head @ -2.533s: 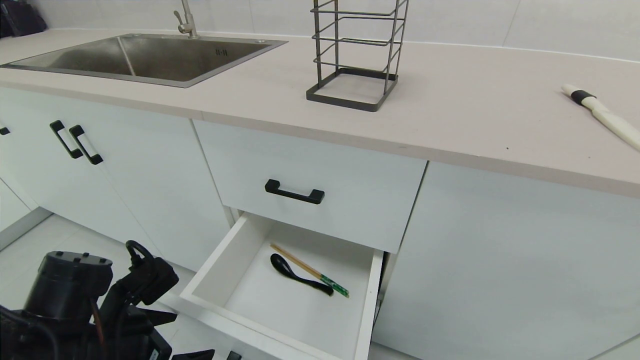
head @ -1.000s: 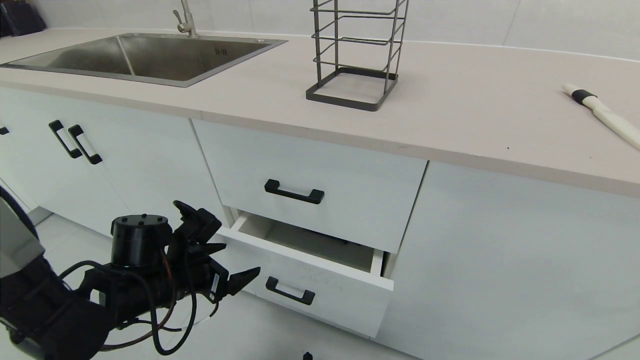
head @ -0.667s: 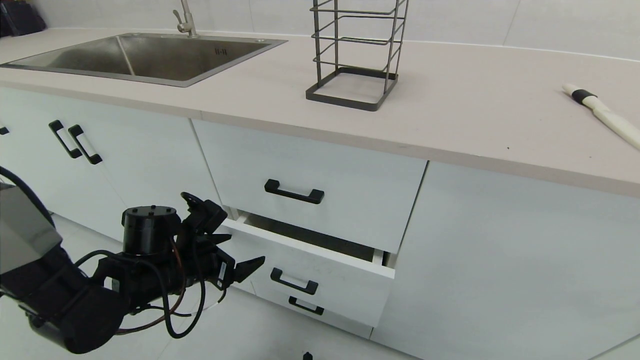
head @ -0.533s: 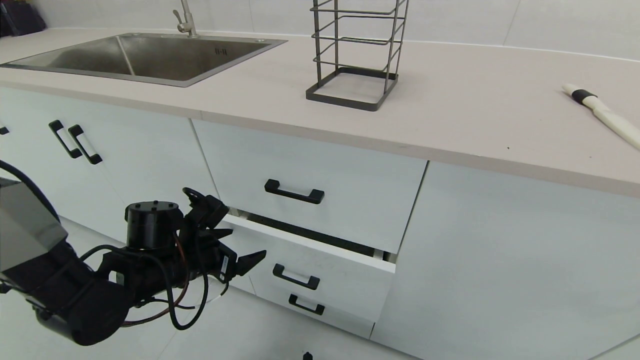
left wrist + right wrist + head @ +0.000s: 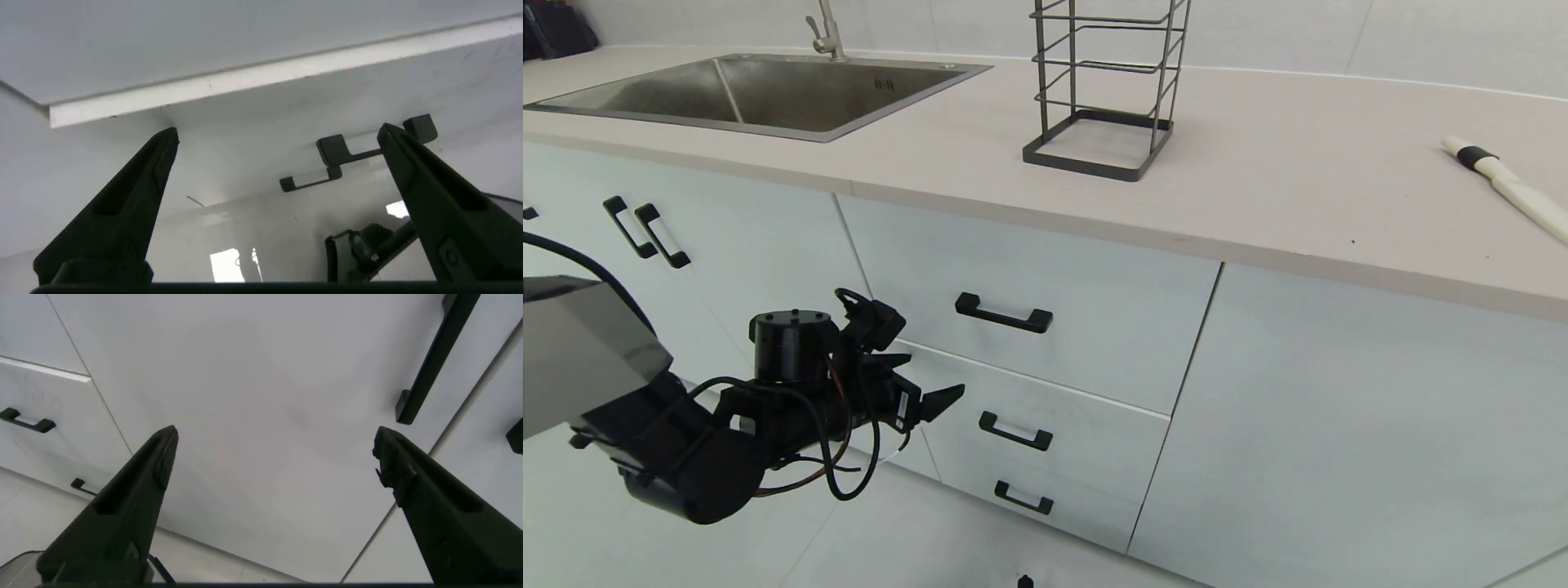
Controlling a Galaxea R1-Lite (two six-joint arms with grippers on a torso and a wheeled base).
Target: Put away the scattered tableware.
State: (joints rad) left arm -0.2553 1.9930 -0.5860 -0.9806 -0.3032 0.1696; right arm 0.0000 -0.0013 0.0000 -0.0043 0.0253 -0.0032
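The middle drawer (image 5: 1094, 412) under the counter stands shut, its black handle (image 5: 1015, 430) facing out. My left gripper (image 5: 934, 382) is open and sits at the left end of that drawer front, level with its top edge. In the left wrist view the left gripper (image 5: 276, 135) spreads its fingers before the white front, with the drawer handle (image 5: 333, 149) just beyond. A white utensil with a black band (image 5: 1507, 188) lies on the counter at the far right. My right gripper (image 5: 274, 434) is open with nothing in it, facing a white cabinet door (image 5: 270, 400).
A dark wire rack (image 5: 1107, 90) stands on the counter (image 5: 1258, 180), and a steel sink (image 5: 760, 94) is set in at the left. Top drawer handle (image 5: 1003, 313) and bottom drawer handle (image 5: 1023, 497) flank the middle one. Cupboard door handles (image 5: 645, 233) are at left.
The drawer, earlier open with a black spoon and chopsticks inside, has slid fully shut. My left gripper moved forward against its front as it went in.
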